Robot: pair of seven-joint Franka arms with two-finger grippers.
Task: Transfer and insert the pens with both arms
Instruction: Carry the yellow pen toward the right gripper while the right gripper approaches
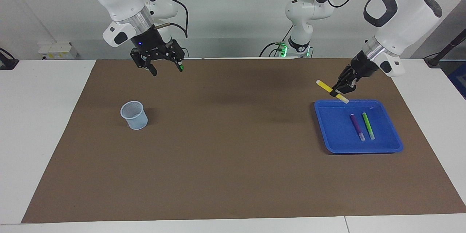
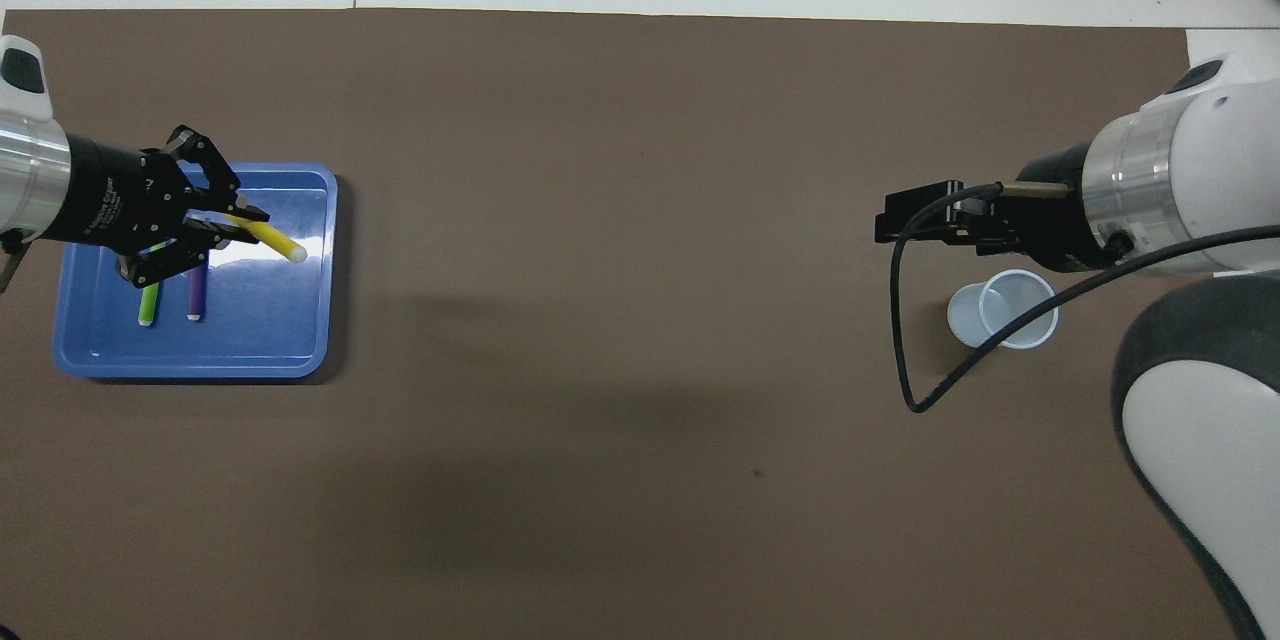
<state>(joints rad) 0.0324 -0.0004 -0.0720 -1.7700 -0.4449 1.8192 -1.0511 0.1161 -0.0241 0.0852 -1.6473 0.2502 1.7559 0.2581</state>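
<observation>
My left gripper (image 1: 339, 92) (image 2: 226, 228) is shut on the yellow pen (image 1: 324, 86) (image 2: 274, 239) and holds it in the air over the blue tray (image 1: 334, 142) (image 2: 270, 342), above the tray's side toward the table's middle. The pen hangs slanted, its pale end toward the table's middle in the overhead view. In the tray the purple pen (image 1: 357, 126) (image 2: 196, 295) and the green pen (image 1: 368, 125) (image 2: 149, 304) lie side by side. My right gripper (image 1: 166, 69) (image 2: 886, 227) hangs open and holds nothing, over the mat near the pale blue mesh cup (image 1: 134, 115) (image 2: 1003, 310).
A brown mat (image 1: 233, 145) covers most of the white table. The cup stands toward the right arm's end, the tray toward the left arm's end. The left arm's base, with green lights (image 1: 300, 25), stands at the table's robot edge. A black cable (image 2: 905, 340) droops from the right wrist.
</observation>
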